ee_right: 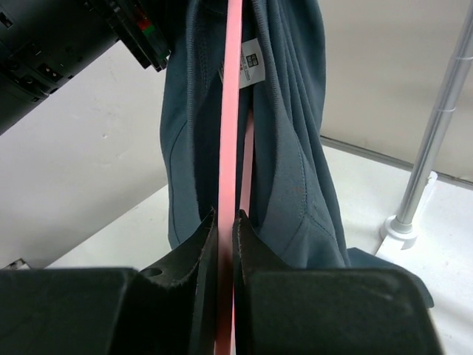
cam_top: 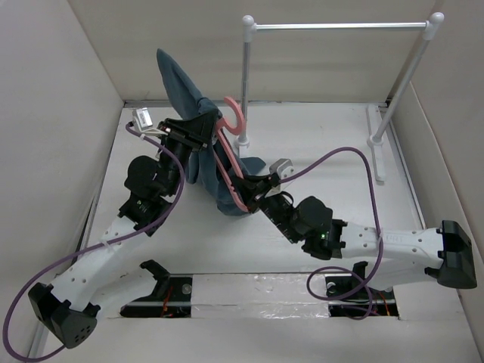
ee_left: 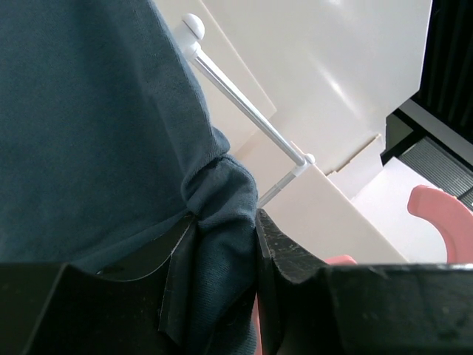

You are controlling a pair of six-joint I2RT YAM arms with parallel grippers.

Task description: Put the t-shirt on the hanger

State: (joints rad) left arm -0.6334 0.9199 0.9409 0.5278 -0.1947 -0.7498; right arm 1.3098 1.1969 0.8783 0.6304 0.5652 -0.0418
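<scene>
From above, the t-shirt [cam_top: 178, 83] is held up in a bunched column over the table [cam_top: 325, 144], left of its middle and toward the far edge, with its lower cloth sagging onto the table. The left gripper [cam_top: 198, 130] pinches the cloth high up. The hanger [cam_top: 241, 113] runs down through the shirt, its hook sticking out beside the left post of the rack [cam_top: 340, 26]. The right gripper [cam_top: 248, 198] holds the hanger's lower end.

In the left wrist view, the jaws are clamped on a thick fold of teal cloth, with the rack's bar behind them.

In the right wrist view, the jaws are squeezed together on the hanger's thin pink bar, with cloth draped on both sides. A small white label [ee_right: 253, 65] sits inside the neck; its print is too small to read.
</scene>
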